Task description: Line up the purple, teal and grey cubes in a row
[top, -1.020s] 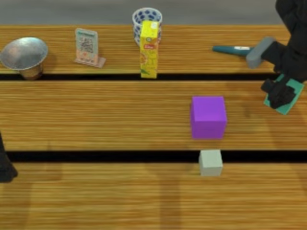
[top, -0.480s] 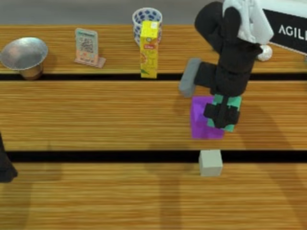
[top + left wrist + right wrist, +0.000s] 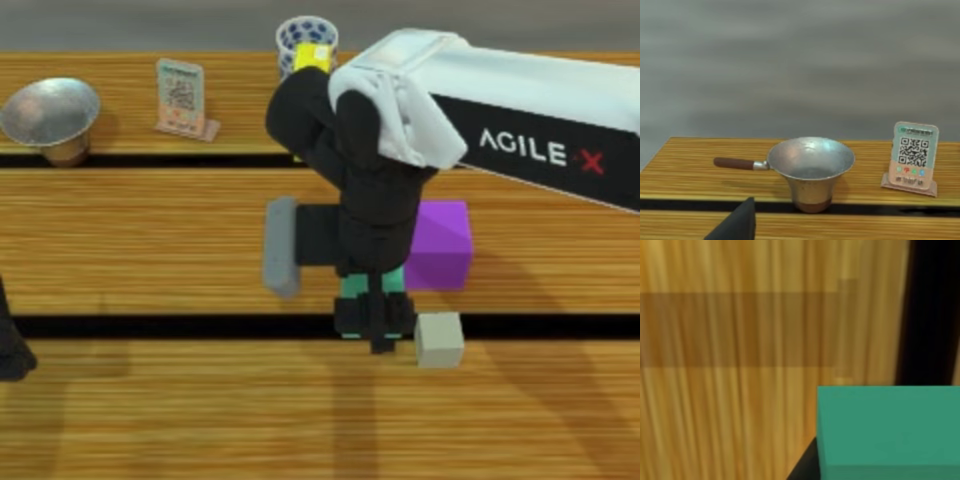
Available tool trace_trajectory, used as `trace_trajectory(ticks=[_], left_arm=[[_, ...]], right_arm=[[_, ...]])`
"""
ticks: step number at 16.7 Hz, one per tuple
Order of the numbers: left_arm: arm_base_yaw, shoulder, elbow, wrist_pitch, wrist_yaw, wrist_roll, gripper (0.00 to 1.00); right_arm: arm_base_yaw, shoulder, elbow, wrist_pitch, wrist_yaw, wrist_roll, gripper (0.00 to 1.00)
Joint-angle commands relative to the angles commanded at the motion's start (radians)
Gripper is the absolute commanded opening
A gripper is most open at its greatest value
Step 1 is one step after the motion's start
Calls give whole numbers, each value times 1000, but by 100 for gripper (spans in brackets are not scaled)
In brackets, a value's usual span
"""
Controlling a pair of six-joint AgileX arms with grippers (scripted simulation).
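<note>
In the top view the purple cube rests on the middle plank, partly covered by my right arm. The small grey cube sits just in front of it, over the dark gap. My right gripper is shut on the teal cube, held just left of the grey cube and in front-left of the purple one. The right wrist view shows the teal cube close up above the wood, with one dark finger beside it. My left arm stays parked at the table's left edge.
A metal pan, a QR card stand, a yellow carton and a blue-patterned cup stand along the back plank. The right arm hides much of the carton. Dark gaps run between the planks.
My right arm has swept from the table's far right to the left and forward, carrying the teal cube over the purple cube to a spot beside the grey cube. The left arm is still.
</note>
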Motion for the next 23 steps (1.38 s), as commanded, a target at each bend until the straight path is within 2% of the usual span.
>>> trace_trajectory(ticks=[5,12,16,23], left_arm=[[0,0,0,0,0,0,100],[0,0,0,0,0,0,100],[0,0,0,0,0,0,100],[0,0,0,0,0,0,100]], right_arm=[[-3,9,-10,17,0,3,0],[0,70,-159,231,0,3,0],[1,74,-168,242,1,2,0],[1,74,-168,242,1,2,53]])
